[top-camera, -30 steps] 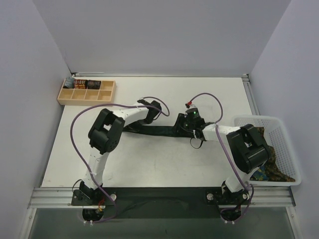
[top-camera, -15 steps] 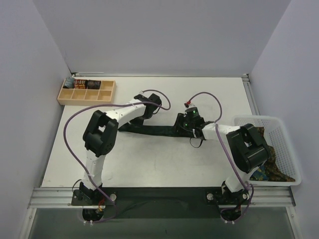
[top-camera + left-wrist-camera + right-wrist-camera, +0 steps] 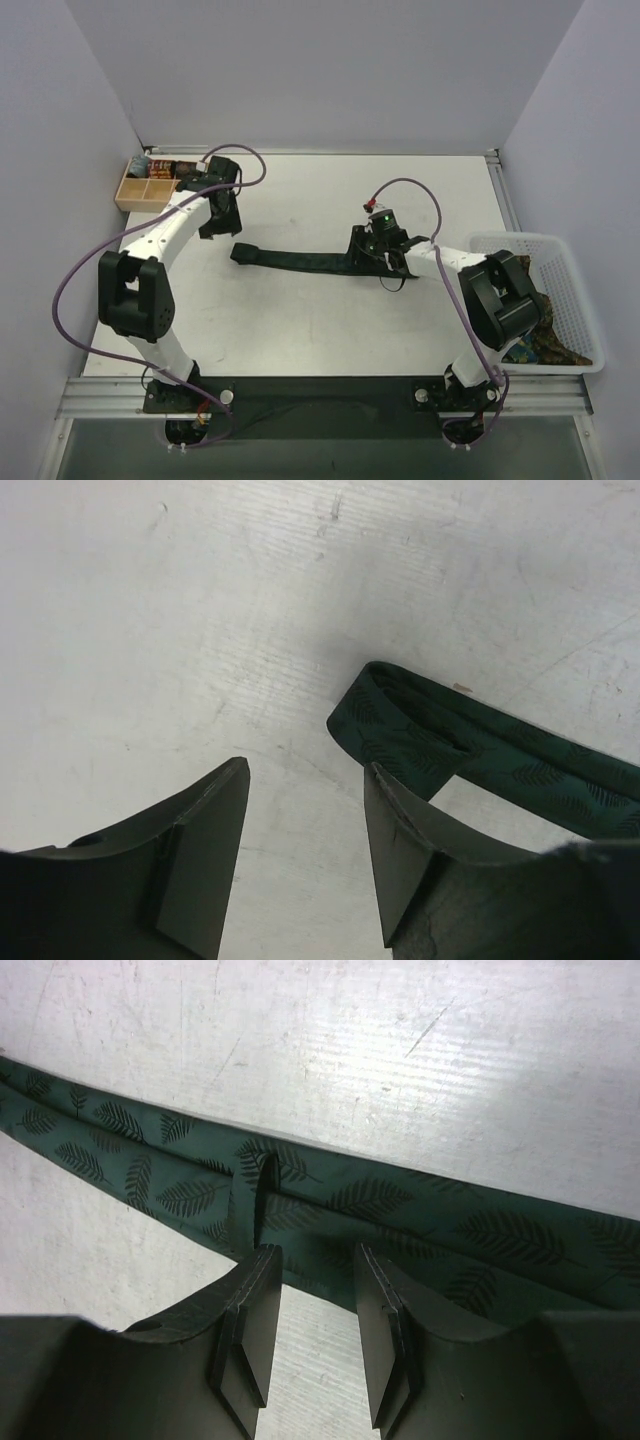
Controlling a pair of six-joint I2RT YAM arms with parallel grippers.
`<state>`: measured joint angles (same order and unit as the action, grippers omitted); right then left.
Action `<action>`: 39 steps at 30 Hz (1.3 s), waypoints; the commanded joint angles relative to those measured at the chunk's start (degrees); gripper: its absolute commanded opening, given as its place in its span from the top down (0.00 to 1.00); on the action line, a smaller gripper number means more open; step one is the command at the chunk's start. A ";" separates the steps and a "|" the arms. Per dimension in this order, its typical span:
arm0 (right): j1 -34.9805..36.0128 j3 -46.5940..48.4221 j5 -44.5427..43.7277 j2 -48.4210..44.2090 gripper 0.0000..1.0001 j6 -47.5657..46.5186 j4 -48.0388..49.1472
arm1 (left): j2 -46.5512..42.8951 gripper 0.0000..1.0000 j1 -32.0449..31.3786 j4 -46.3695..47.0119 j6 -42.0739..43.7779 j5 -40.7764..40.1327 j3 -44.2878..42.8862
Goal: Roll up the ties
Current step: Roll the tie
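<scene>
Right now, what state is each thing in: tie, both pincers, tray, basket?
Green tie, flat on the table, unrolled, left end folded over.
Left pincer, open, empty, near the tie's folded end.
Right pincer, open, straddling the tie's edge.
Wooden tray, rolled ties in its back compartments.
Basket, holds loose patterned ties.

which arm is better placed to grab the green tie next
Right. The right gripper sits open directly over the green tie; the left gripper is open too, but off to the side of the tie's end.
</scene>
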<state>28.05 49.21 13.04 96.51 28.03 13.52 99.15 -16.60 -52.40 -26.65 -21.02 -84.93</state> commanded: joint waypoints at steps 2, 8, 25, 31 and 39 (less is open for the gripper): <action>1.04 0.89 1.02 -2.64 0.65 -1.05 -2.88 | -2.65 0.41 2.18 7.38 -0.59 11.24 5.90; 1.65 1.15 1.38 -1.59 0.65 -1.22 -3.24 | -4.76 0.44 1.49 11.09 -2.17 13.46 10.39; 1.65 1.85 1.82 0.87 0.65 -1.14 -3.06 | 5.60 0.45 -17.76 6.70 3.62 -22.65 4.77; 1.57 1.85 1.99 1.75 0.65 -0.96 -2.80 | 10.26 0.48 -20.05 6.26 5.21 -27.15 1.61; 1.57 2.38 2.17 3.42 0.65 -0.87 -2.62 | 13.96 0.50 -21.10 6.17 5.38 -26.62 0.37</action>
<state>29.41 49.87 14.70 98.50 27.33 11.33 112.09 -37.45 -45.41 -21.85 -45.87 -82.19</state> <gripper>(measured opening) 0.356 0.509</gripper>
